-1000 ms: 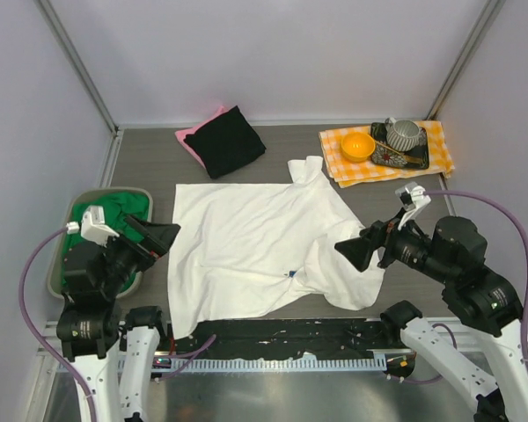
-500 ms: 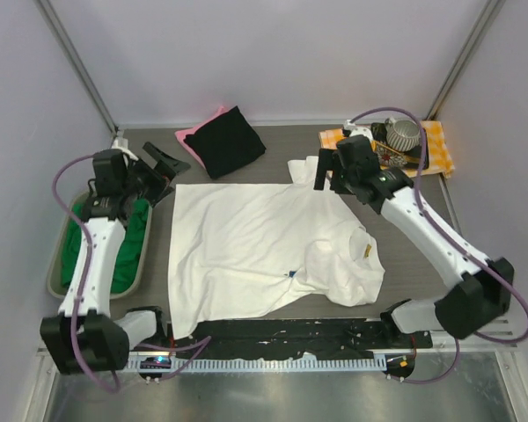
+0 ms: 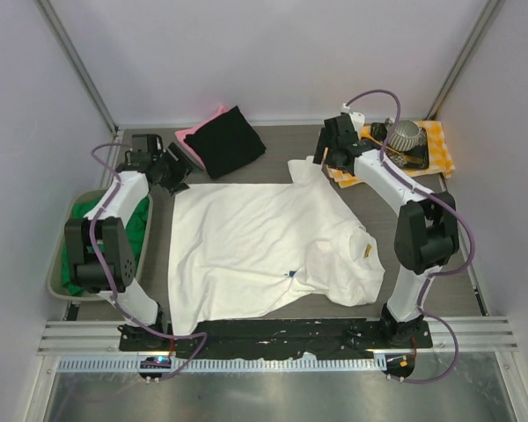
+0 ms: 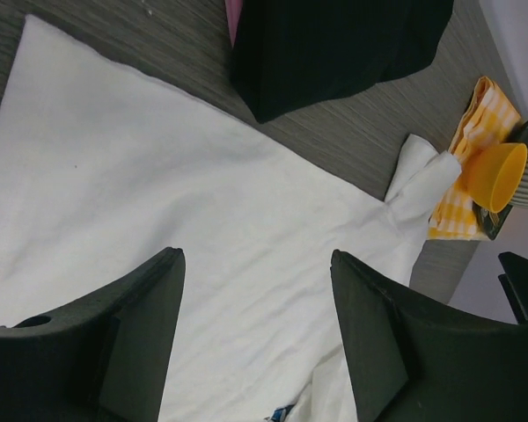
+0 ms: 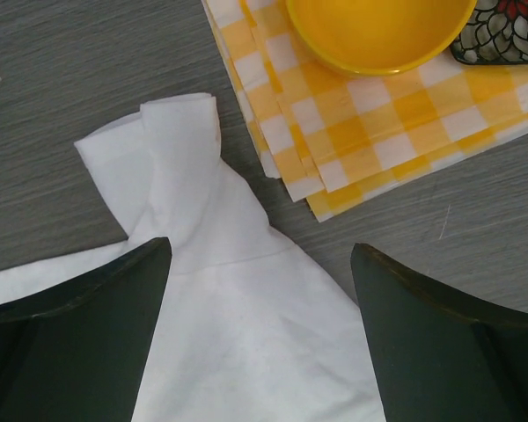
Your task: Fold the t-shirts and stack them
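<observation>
Showing white tee spread flat across the middle of the table, one sleeve bunched just beside the checked cloth bearing a yellow bowl. Places left gripper over the tee near its far-left corner and right gripper over the sleeve, both with jaws apart and clamped on nothing, contact with the fabric not discernible. Sets black tee folded on pink tee near the far wall, well apart from green tee heaped in the bin at the left edge.
</observation>
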`<state>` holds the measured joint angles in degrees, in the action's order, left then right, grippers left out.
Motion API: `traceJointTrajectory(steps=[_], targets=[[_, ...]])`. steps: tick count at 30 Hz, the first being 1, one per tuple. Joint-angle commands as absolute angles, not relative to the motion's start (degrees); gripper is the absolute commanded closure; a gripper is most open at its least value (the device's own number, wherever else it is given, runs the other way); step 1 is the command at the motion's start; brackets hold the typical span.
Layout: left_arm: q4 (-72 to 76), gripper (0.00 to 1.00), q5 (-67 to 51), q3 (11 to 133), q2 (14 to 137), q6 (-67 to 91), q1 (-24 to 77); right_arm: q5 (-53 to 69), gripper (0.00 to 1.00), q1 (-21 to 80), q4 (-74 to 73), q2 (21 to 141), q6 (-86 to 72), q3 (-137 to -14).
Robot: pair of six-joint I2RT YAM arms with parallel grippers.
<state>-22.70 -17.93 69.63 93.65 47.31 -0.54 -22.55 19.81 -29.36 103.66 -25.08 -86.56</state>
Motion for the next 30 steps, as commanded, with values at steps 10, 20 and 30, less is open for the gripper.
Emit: traceJointTrajectory(steps=[10,20,30], targets=[[-24.1,0.40,-8.9,78.3,106.0,44.3,-0.7,-13.5,0.16,18.0,-23.4,119.6,-24.7,-105.4],[-25.3,0.46,-6.2,79.2,109.8,44.3,-0.5,-10.1,0.27,18.1,-25.5,129.5,-25.0,-113.0],[-25.0,0.46,-6.8,78.7,108.9,44.2,-0.5,-6.6,0.42,18.4,-26.0,134.6,-26.5,-115.2]])
